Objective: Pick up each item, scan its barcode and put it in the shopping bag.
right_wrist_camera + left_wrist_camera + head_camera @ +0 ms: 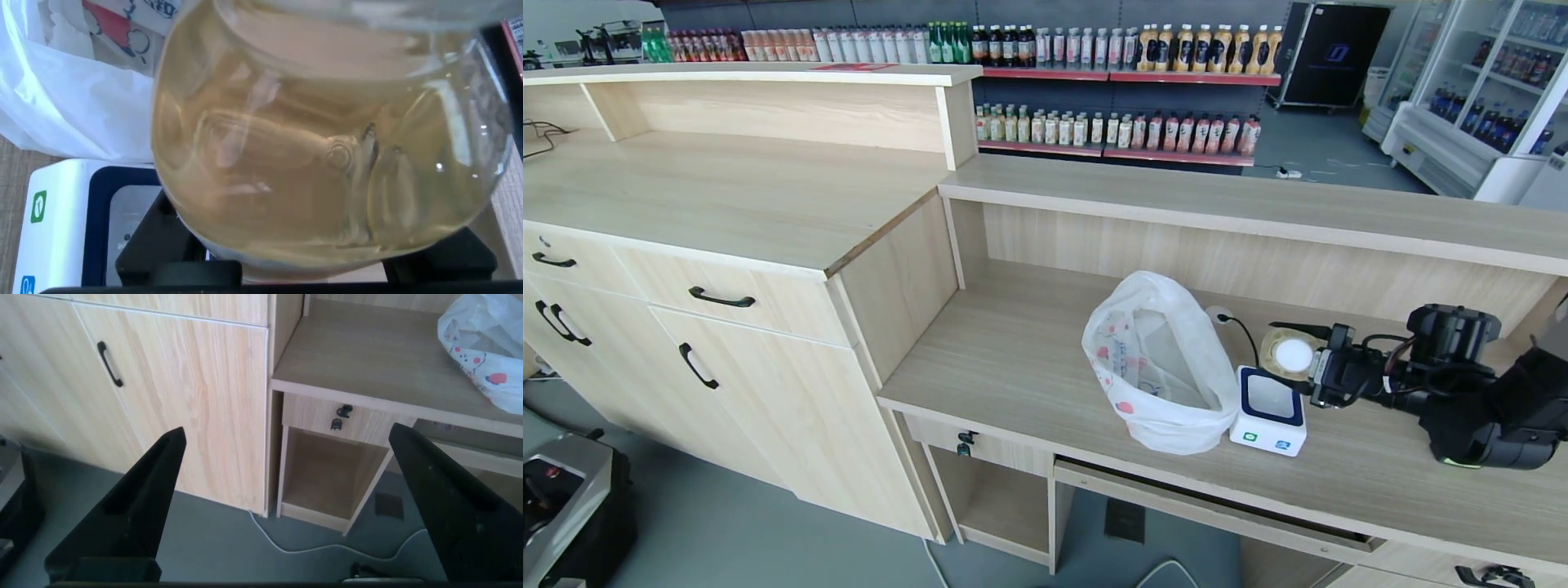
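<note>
On the pale wood-grain counter (1013, 359), a crinkled translucent plastic shopping bag (1160, 367) stands with its mouth open, touching a square white scanner (1267, 411). Close by the scanner, the right gripper (1321, 371) clamps a clear rounded bottle (1290, 353) of amber liquid with a white cap. The left gripper (286, 441) hangs before the cabinet, its black tapered fingers spread wide.

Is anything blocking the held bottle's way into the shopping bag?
Nothing visible. The right end effector holds the bottle above the scanner, which sits low beside the open shopping bag.
</note>
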